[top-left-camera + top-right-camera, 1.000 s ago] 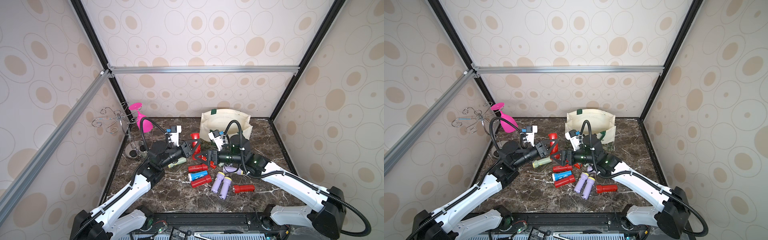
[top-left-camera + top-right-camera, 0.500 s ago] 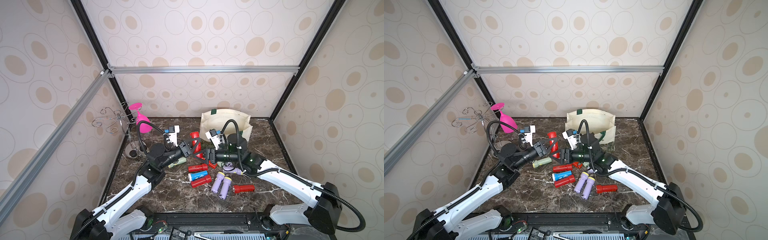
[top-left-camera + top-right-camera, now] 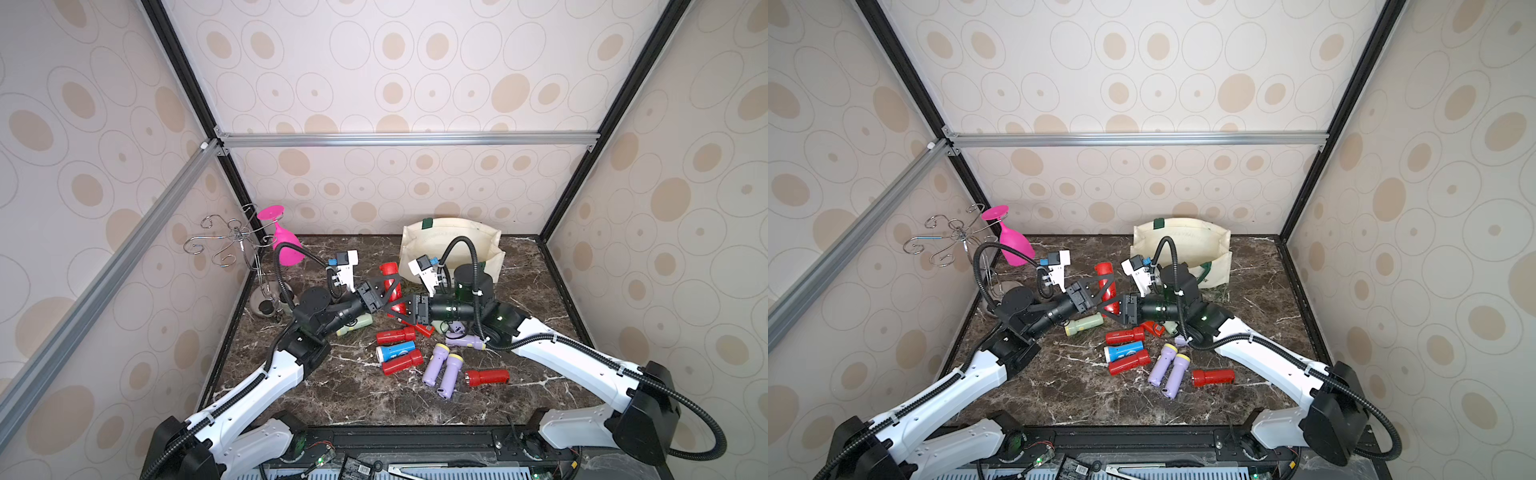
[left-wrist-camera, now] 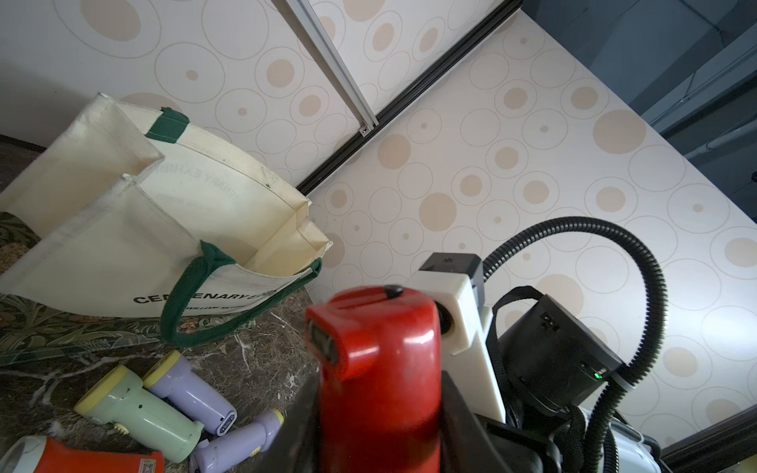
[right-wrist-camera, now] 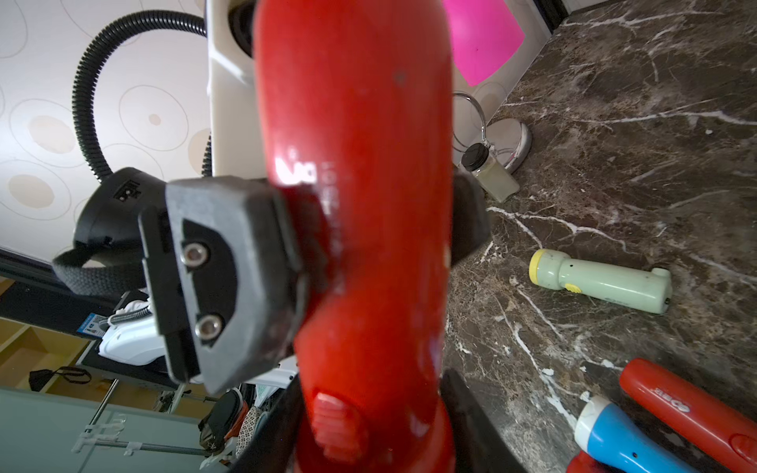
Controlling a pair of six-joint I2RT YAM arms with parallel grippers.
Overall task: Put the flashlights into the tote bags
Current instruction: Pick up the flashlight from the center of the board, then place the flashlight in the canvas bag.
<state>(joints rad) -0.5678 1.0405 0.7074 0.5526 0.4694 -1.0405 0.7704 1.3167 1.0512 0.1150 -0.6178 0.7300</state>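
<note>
A red flashlight (image 3: 390, 282) (image 3: 1105, 282) hangs above the table, gripped by both arms at once. My left gripper (image 3: 388, 293) (image 4: 377, 430) is shut on its body. My right gripper (image 3: 400, 309) (image 5: 368, 430) is shut on it near the switch end, and the left gripper's fingers (image 5: 229, 278) show clamped higher up. The cream tote bag (image 3: 451, 245) (image 4: 123, 229) stands open behind the right arm. On the table lie a blue flashlight (image 3: 395, 351), red flashlights (image 3: 401, 362) (image 3: 486, 377), four lilac flashlights (image 3: 434, 365) and two pale green flashlights (image 3: 355, 326) (image 5: 602, 278).
A pink goblet (image 3: 284, 245) hangs from a wire rack (image 3: 232, 245) at the back left, with a small jar (image 5: 491, 172) by the rack's chrome base. Walls and black frame posts close the table on three sides.
The right gripper, open a second ago, has closed on the red flashlight that the left gripper holds. Both arms have shifted slightly to the left.
</note>
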